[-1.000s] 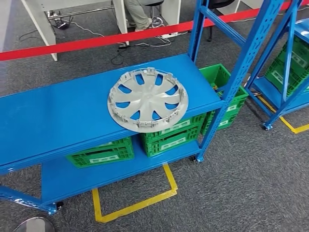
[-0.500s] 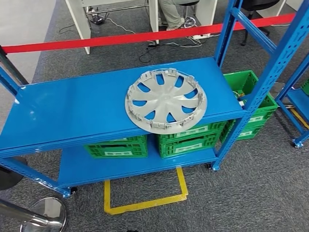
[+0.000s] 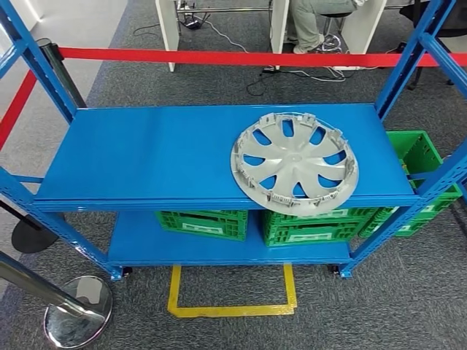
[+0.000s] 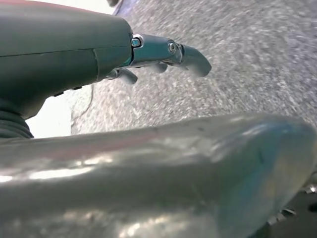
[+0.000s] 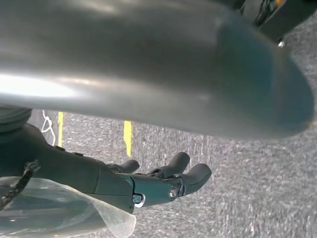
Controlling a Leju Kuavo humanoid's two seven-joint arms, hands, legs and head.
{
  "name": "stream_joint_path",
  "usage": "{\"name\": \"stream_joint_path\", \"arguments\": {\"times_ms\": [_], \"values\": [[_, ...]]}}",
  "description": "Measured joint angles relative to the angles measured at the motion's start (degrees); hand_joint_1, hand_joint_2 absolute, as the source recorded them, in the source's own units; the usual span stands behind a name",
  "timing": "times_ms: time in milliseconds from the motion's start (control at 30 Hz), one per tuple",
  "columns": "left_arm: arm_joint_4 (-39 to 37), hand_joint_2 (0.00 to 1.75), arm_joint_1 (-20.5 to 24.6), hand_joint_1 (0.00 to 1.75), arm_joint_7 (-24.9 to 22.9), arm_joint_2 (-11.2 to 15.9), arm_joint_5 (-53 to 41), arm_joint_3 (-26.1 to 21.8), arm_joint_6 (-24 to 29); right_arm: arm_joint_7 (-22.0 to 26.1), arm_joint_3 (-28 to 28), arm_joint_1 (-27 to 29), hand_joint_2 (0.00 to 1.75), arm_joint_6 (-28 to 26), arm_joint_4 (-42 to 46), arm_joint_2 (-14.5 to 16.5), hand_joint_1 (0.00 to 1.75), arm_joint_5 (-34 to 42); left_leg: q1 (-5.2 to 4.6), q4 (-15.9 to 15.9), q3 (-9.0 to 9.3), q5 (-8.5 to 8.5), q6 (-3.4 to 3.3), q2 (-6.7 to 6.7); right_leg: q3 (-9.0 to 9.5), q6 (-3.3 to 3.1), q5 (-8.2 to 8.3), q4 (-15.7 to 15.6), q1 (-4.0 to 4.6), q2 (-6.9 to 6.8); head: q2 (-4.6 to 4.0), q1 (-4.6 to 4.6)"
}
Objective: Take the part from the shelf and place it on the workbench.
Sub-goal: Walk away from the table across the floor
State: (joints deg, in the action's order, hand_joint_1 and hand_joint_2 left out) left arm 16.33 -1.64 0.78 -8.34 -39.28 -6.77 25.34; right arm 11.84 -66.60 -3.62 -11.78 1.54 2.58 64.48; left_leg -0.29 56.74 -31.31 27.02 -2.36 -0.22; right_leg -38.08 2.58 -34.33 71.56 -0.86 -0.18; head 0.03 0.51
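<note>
Silver plastic, the wheel cover (image 3: 295, 162) lies flat on the blue shelf (image 3: 149, 157), toward its right end, its edge overhanging the front lip above green crates (image 3: 309, 226). The left hand (image 4: 164, 52) and right hand (image 5: 164, 181) hang over grey carpet, fingers stretched out and seemingly holding nothing.

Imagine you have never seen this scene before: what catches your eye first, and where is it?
First, the silver wheel cover, lying flat on the right part of the blue shelf, its rim slightly over the front edge. Next, the green crates on the lower shelf, and the red barrier tape stretched behind the rack.
</note>
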Motion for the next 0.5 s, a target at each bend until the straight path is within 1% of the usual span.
{"name": "stream_joint_path", "arguments": {"times_ms": [33, 67, 100, 133, 167, 200, 267, 300, 333, 400, 467, 500], "values": [[0.0, 0.87, -0.05, 0.0, 0.07, -0.01, 0.12, -0.09, 0.05, -0.03, 0.03, -0.02, 0.0, 0.0, -0.12, 0.0, 0.0, 0.19, 0.08, 0.07, 0.26, 0.22, 0.26, -0.23, 1.43, 0.14, 2.52, -3.76, -0.15, 0.0, -0.01, -0.02], [0.0, 1.31, -0.08, 0.0, 0.15, 0.0, 0.18, -0.18, 0.07, -0.04, 0.06, -0.09, 0.0, 0.02, -0.22, 0.02, 0.0, 0.34, 0.02, 0.25, 0.41, 0.5, 0.62, -0.4, 3.06, 0.3, 4.32, -7.55, -0.28, 0.08, -0.01, -0.09], [0.0, 1.75, -0.06, 0.0, 0.24, 0.0, 0.24, -0.27, 0.09, -0.03, 0.09, -0.19, 0.0, 0.07, -0.3, 0.07, 0.0, 0.47, -0.07, 0.53, 0.44, 0.8, 0.94, -0.55, 4.49, 0.14, 5.46, -10.56, -0.4, 0.23, -0.01, -0.15], [0.0, 1.75, -0.02, 0.0, 0.31, 0.02, 0.3, -0.37, 0.13, -0.03, 0.12, -0.26, 0.0, 0.13, -0.34, 0.13, 0.0, 0.59, -0.21, 0.81, 0.4, 1.06, 1.13, -0.64, 5.34, -0.06, 5.85, -12.24, -0.51, 0.35, -0.01, -0.18], [0.0, 1.75, 0.0, 0.0, 0.37, 0.04, 0.39, -0.45, 0.17, -0.02, 0.14, -0.31, 0.44, 0.19, -0.37, 0.2, 0.0, 0.71, -0.37, 1.02, 0.3, 1.17, 0.97, -0.7, 5.66, -0.31, 5.7, -12.74, -0.54, 0.46, -0.01, -0.16], [0.0, 1.75, 0.0, 0.0, 0.39, 0.06, 0.49, -0.52, 0.2, -0.02, 0.16, -0.32, 0.87, 0.27, -0.39, 0.27, 0.0, 0.83, -0.41, 1.13, 0.26, 1.18, 0.5, -0.73, 5.8, -0.61, 5.78, -12.87, -0.56, 0.51, -0.01, -0.09], [0.0, 1.75, -0.06, 0.0, 0.4, 0.15, 0.87, -0.7, 0.2, -0.07, 0.68, -0.18, 1.75, 0.72, -0.4, 0.32, 0.0, 0.84, -0.45, 1.08, 0.32, 1.05, -0.75, -0.72, 5.82, -0.7, 5.8, -12.89, -0.47, 0.5, -0.01, -0.01], [0.0, 1.75, -0.09, 0.0, 0.4, 0.23, 1.27, -0.78, 0.07, -0.18, 1.36, -0.06, 1.75, 1.08, -0.35, 0.33, 0.0, 0.46, -0.45, 1.04, 0.37, 1.05, -1.17, -0.73, 5.85, -0.79, 5.75, -12.89, -0.38, 0.52, -0.01, -0.02], [0.0, 1.75, -0.15, 0.0, 0.4, 0.32, 1.84, -0.83, -0.19, -0.35, 2.37, 0.09, 1.75, 1.48, -0.26, 0.33, 0.0, -0.3, -0.44, 0.99, 0.41, 1.04, -1.42, -0.73, 5.89, -0.93, 5.68, -12.89, -0.3, 0.52, -0.01, -0.03], [0.0, 1.75, -0.28, 0.0, 0.39, 0.53, 3.32, -0.84, -1.07, -0.8, 4.76, 0.47, 1.75, 2.12, 0.11, 0.33, 0.0, -2.61, -0.42, 0.83, 0.52, 1.05, -1.58, -0.73, 5.96, -1.24, 5.53, -12.89, -0.18, 0.51, -0.01, -0.04], [0.0, 0.87, -0.47, 0.0, 0.37, 0.75, 4.9, -0.84, -2.11, -1.28, 7.18, 0.89, 0.87, 2.61, 0.65, 0.33, 0.0, -5.3, -0.4, 0.68, 0.61, 1.04, -1.49, -0.73, 6.01, -1.48, 5.43, -12.88, -0.1, 0.5, -0.01, -0.04], [0.01, 0.44, -0.58, 0.0, 0.35, 0.85, 5.69, -0.84, -2.64, -1.51, 8.42, 1.11, 0.44, 2.84, 0.94, 0.33, 0.0, -6.67, -0.38, 0.64, 0.64, 1.04, -1.33, -0.73, 6.02, -1.55, 5.41, -12.87, -0.07, 0.5, -0.01, -0.03]]}}
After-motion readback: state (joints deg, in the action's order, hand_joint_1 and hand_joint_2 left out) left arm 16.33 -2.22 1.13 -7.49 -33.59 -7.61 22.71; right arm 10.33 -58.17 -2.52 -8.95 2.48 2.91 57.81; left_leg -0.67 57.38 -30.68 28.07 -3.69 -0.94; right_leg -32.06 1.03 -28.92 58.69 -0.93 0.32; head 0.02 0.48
